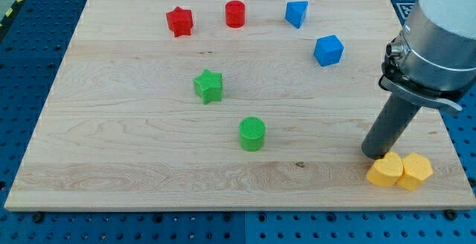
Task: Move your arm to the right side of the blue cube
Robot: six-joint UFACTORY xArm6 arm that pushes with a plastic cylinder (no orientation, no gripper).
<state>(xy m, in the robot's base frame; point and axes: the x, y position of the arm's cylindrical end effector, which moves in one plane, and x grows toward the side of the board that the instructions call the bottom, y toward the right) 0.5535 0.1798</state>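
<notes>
Wood: a pale board (134, 125) fills most of the frame, lying on a blue pegboard table (22, 43) that shows around its edges.
Blue cube: (328, 50) upper right of the frame, resting on the board with bare wood all round it.
Blue triangle: (296, 13) a wedge-like block above and to the left of the blue cube, near the board's top edge, apart from it.
Red cylinder: (235, 13) top centre, to the left of the blue triangle.
Red star: (179, 21) top, left of the red cylinder, a clear gap between them.
Green star: (208, 86) centre-left of the frame.
Green cylinder: (252, 134) below and right of the green star, about mid-frame.
Yellow blocks: two, touching side by side in the lower right corner; the left one (385, 170) has a rounded, heart-like outline, the right one (415, 172) looks hexagonal.
Arm: a grey housing (446, 28) enters from the upper right edge, with the dark rod slanting down from it.
My tip: (374, 155) lower right of the frame, just above and left of the left yellow block, very close to it; whether they touch cannot be told. It is well below the blue cube and somewhat to its right.
Pincer: there is none on this arm, only the rod.
</notes>
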